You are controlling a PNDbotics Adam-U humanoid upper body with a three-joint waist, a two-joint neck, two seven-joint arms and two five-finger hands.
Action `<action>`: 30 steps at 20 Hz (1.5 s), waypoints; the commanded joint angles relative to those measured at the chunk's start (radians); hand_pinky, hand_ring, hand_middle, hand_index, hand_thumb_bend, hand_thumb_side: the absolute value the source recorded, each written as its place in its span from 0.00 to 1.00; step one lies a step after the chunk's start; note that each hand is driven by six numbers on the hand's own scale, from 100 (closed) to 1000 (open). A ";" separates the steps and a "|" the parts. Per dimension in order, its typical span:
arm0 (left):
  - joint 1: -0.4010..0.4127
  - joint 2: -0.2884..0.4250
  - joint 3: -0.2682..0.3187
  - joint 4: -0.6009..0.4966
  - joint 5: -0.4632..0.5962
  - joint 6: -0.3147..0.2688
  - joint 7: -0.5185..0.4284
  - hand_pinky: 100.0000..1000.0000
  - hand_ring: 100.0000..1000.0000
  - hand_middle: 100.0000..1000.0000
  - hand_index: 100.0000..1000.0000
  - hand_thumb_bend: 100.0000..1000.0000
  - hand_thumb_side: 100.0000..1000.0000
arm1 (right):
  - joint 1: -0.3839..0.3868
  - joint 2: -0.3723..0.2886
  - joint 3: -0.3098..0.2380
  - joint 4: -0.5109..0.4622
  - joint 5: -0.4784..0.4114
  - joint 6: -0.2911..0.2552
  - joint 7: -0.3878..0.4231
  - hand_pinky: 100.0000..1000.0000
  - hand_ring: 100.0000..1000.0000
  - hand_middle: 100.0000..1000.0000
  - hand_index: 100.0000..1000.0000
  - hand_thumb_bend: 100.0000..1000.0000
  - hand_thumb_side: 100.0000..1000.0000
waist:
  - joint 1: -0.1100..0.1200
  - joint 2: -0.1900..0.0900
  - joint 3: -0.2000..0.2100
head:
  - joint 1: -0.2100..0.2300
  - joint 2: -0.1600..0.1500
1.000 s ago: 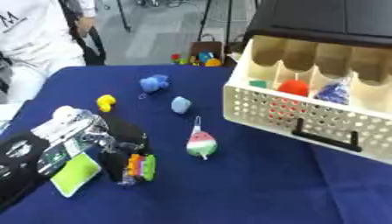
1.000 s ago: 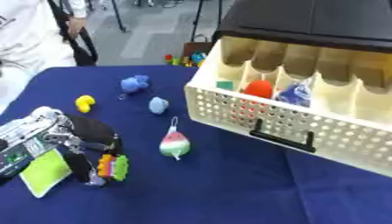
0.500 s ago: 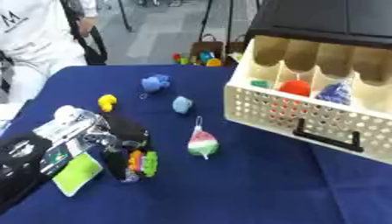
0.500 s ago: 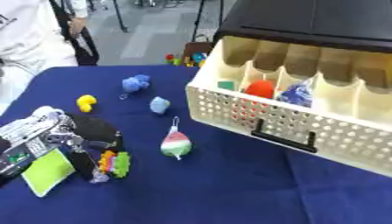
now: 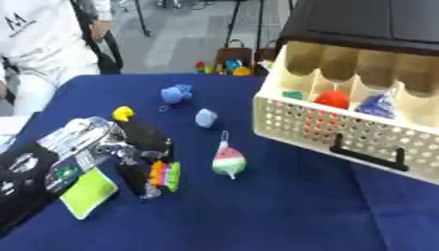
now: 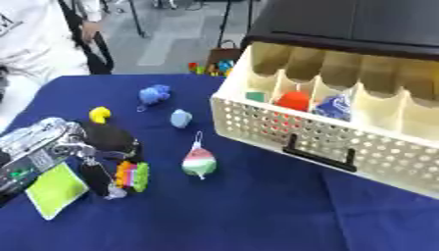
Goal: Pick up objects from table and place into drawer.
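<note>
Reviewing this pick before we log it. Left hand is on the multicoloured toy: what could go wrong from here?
1. The left hand has its fingers curled round the multicoloured toy only at one edge, so it may slip on lifting.
2. The watermelon charm lies close beside it and could be knocked.
3. The drawer compartments are narrow and already hold an orange item and a blue one; the drop may miss.

Left hand (image 5: 141, 147) — black fingers, silver metal wrist, black forearm.
</note>
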 commanded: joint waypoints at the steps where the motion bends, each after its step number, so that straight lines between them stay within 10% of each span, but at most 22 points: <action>1: -0.021 0.055 0.042 -0.063 0.000 0.023 -0.019 0.30 0.49 0.40 0.60 0.07 0.48 | -0.008 -0.019 -0.007 -0.007 0.008 -0.013 -0.017 0.54 0.57 0.59 0.69 0.00 0.78 | -0.002 -0.023 0.003 | -0.004 0.006; 16: -0.145 0.064 0.218 -0.336 0.101 0.135 -0.053 0.28 0.48 0.37 0.56 0.01 0.30 | 0.002 -0.026 -0.002 -0.007 0.009 -0.007 -0.013 0.54 0.57 0.59 0.69 0.00 0.78 | 0.006 -0.045 0.011 | -0.051 0.029; 30: -0.350 -0.059 0.241 -0.293 0.124 0.140 -0.070 0.27 0.47 0.36 0.56 0.00 0.23 | -0.004 -0.029 0.009 -0.007 -0.005 -0.009 0.003 0.58 0.58 0.62 0.69 0.00 0.79 | 0.018 -0.091 -0.014 | -0.091 0.062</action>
